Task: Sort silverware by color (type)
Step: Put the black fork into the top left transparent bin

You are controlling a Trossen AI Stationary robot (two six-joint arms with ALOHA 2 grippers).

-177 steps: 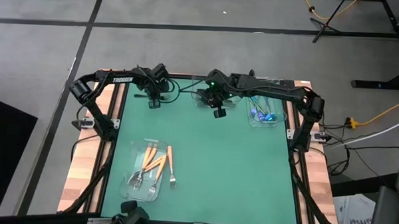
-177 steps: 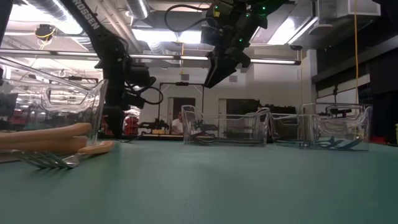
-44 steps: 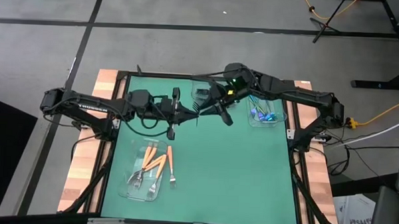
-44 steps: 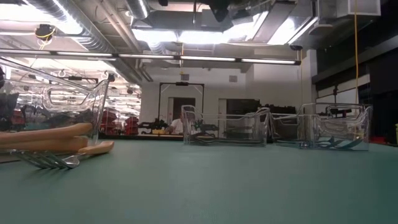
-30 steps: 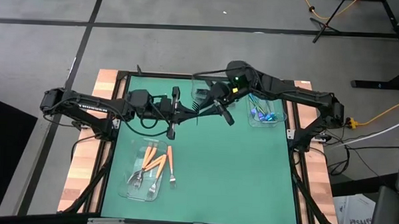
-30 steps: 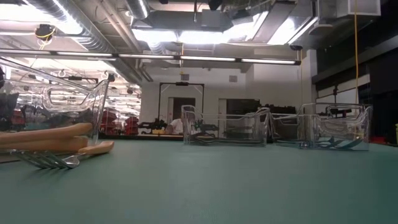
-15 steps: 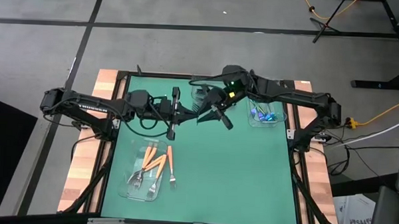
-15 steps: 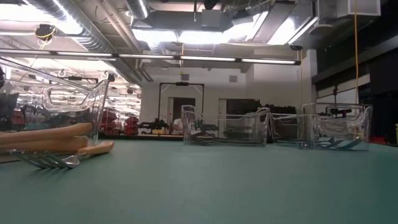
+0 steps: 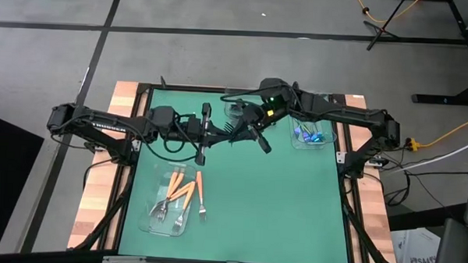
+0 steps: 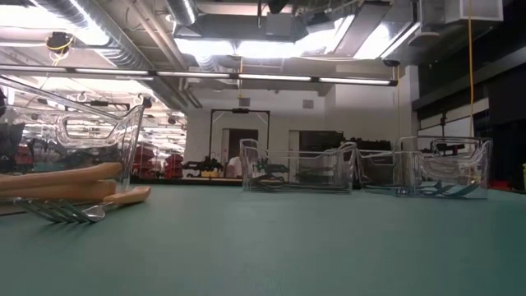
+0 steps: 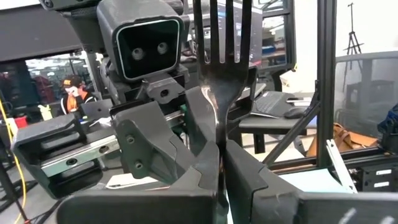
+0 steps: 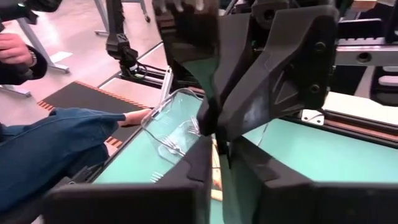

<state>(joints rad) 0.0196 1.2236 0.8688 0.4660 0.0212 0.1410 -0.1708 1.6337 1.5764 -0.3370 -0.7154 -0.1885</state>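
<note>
Nearest, at the near-left corner of the green mat, the orange-handled forks are lying in a clear tray, their silver tines pointing toward the near edge. One orange-handled fork is lying at the tray's right edge; whether it is in the tray or on the mat cannot be told. To the right of that tray a wide stretch of mat is running bare to the right rail and on toward the middle, giving the arms open room.

Farther in, above the far half of the mat, the two arms are meeting in mid-air. The left gripper, reaching in from the left side, is clamping the handle of a black fork, tines pointing up. The right gripper is facing it head-on, right up against the fork; whether it is gripping the fork cannot be told.

Beyond them, along the far edge, a clear tray holding dark utensils is sitting near the middle. Another tray with the blue utensils is standing toward the far-right corner, just inside the right rail.

Past the table's side, a person's blue trouser leg is showing.
</note>
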